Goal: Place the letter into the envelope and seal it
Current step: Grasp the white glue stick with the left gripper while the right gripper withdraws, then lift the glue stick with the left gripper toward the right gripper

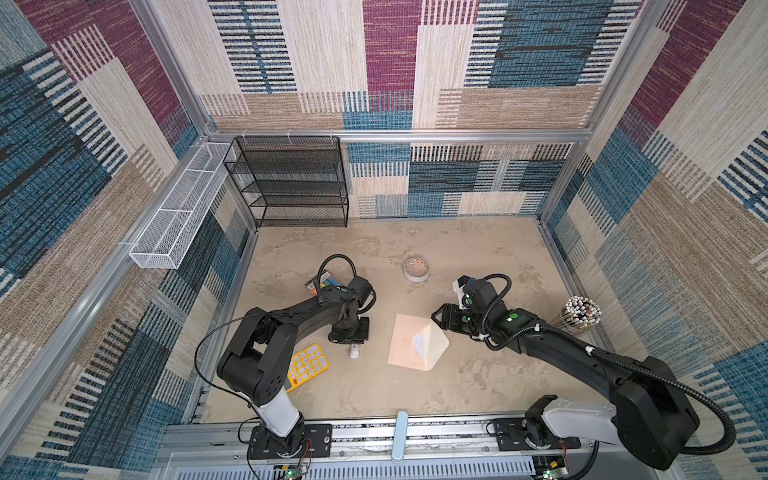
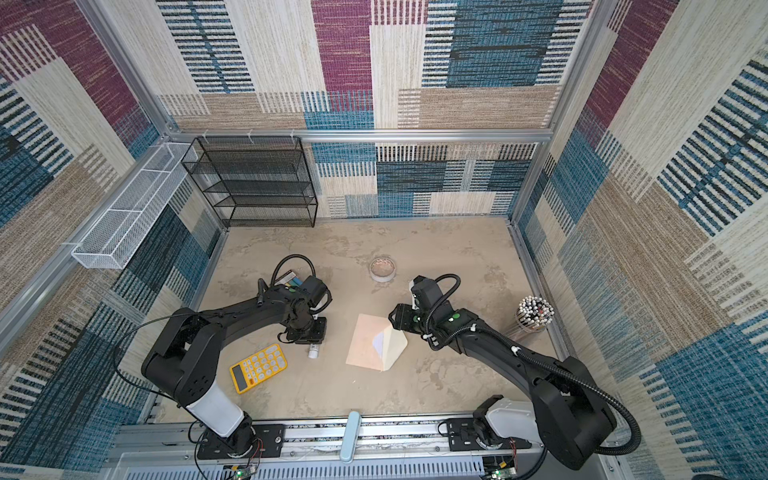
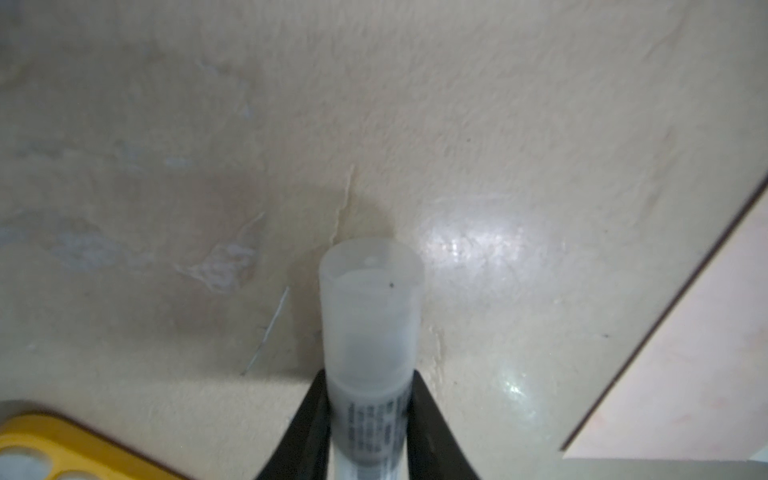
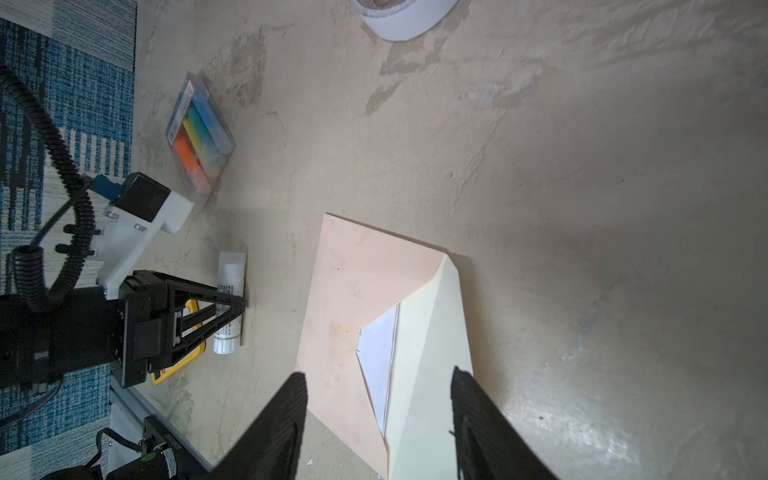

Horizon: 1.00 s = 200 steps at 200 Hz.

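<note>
The peach envelope [image 1: 403,345] [image 2: 363,347] [image 4: 357,282] lies flat mid-table, its cream flap [image 1: 436,343] [image 4: 428,332] folded open toward the right. A white corner of the letter [image 1: 419,341] [image 2: 379,341] [image 4: 376,353] shows in the envelope's mouth; the rest is hidden inside. My right gripper [image 1: 439,322] [image 4: 377,371] hovers open at the flap side, holding nothing. Left of the envelope, my left gripper [image 1: 353,341] [image 3: 368,399] is shut on a white glue stick [image 1: 354,352] [image 3: 370,316] [image 4: 230,270] lying on the table. A corner of the envelope [image 3: 685,353] shows in the left wrist view.
A yellow calculator [image 1: 309,363] [image 2: 257,368] lies under the left arm. A highlighter pack [image 4: 199,133] sits behind that arm, a tape roll [image 1: 416,269] farther back, a pencil cup [image 1: 582,313] at the right. A black mesh shelf [image 1: 291,183] and white basket [image 1: 178,212] stand back left.
</note>
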Available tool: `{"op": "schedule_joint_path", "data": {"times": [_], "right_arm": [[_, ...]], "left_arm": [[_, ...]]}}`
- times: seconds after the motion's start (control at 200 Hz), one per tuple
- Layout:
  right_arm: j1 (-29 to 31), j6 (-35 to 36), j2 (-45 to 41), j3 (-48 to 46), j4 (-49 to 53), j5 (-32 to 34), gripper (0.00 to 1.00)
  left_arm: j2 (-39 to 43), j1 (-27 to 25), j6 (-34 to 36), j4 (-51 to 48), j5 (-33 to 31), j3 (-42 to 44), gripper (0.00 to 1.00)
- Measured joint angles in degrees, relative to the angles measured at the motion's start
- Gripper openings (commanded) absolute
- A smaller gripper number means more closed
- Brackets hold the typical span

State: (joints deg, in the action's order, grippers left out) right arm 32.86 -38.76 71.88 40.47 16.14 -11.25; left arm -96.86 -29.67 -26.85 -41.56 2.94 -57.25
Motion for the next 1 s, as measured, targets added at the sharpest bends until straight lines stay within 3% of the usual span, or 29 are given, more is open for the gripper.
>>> {"op": "schedule_joint_path", "data": {"times": [0.441,0.756,1.002], "right_arm": [[0.0,0.1,-0.9,-0.2,-0.3,-0.1,0.59],[0.0,0.2,-6.4,-1.1,-5.2,-0.1,0.59],[0.0,-0.4,-12.3,-1.2,-14.8,-0.3,0.58]], "left_arm": [[0.7,-1.0,0.0,-0.6,-1.4,0.0,0.20],[18.3,-4.4,2.8,0.4,-1.0,-0.4,0.17],[30.6,-7.1,4.5,8.1,1.9,1.1,0.16]]}}
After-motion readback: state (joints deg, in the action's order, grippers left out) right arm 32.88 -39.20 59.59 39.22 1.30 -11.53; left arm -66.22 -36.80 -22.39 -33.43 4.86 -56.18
